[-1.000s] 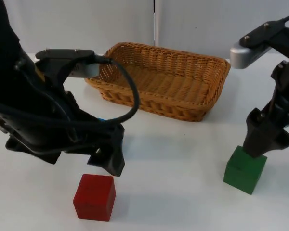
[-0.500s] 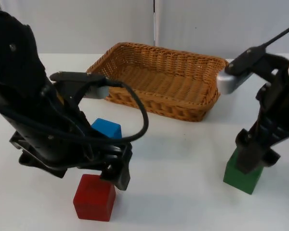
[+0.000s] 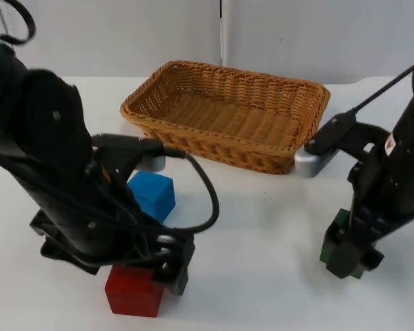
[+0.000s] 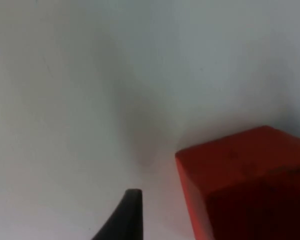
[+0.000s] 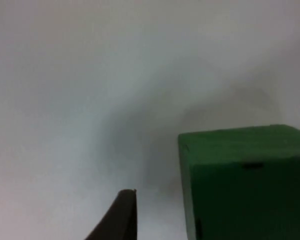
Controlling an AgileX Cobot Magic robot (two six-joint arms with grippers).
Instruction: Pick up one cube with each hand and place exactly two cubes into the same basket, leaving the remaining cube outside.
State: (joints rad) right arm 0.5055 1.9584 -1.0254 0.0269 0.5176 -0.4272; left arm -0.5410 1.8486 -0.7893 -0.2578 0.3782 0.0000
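A red cube (image 3: 131,295) lies near the table's front edge, and my left gripper (image 3: 152,270) is down over its back top edge. In the left wrist view one black fingertip (image 4: 126,216) stands apart from the red cube (image 4: 245,180), so the jaws are open. My right gripper (image 3: 346,254) is lowered onto a green cube (image 3: 333,238) and hides most of it. In the right wrist view a gap separates the fingertip (image 5: 121,216) from the green cube (image 5: 245,175), so this gripper is open too. A blue cube (image 3: 152,194) sits behind the left arm.
An empty brown wicker basket (image 3: 214,149) stands at the back middle of the table, beyond both arms. Bare white table (image 3: 262,234) lies between the two grippers.
Both arms have come down: the left gripper dropped onto the red cube, uncovering the blue cube behind it. The right gripper sank over the green cube.
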